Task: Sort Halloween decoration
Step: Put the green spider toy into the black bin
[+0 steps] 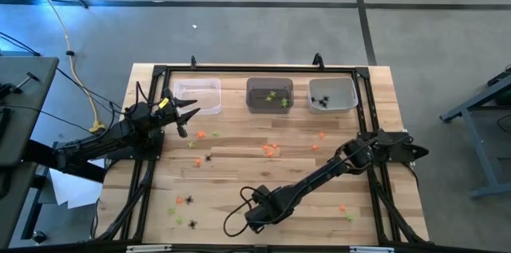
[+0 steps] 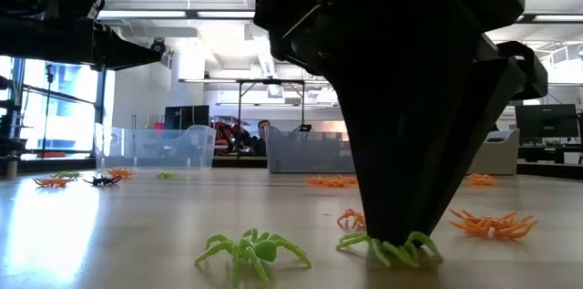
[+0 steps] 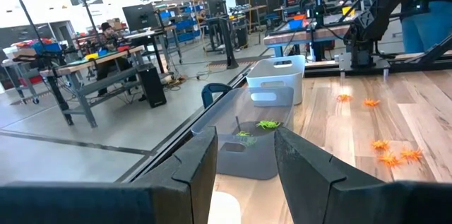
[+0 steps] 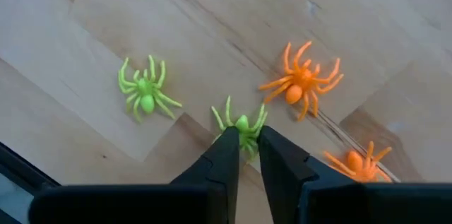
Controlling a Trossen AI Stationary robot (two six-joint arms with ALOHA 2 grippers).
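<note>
The right gripper (image 4: 243, 155) stood point-down on the counter (image 4: 176, 26) near its front edge, its fingers (image 4: 224, 159) pinched around a lime-green spider (image 4: 241, 126). Just beside it lay a second green spider (image 4: 145, 88) and an orange spider (image 4: 300, 83); another orange one (image 4: 357, 160) sat close by. Other trinkets were scattered across the counter, some close together. The left gripper (image 1: 188, 114) hung near the leftmost bin (image 1: 197, 93), fingers (image 3: 314, 171) parted and empty. The middle bin (image 1: 268, 94) held green spiders, the right bin (image 1: 332, 93) black ones.
</note>
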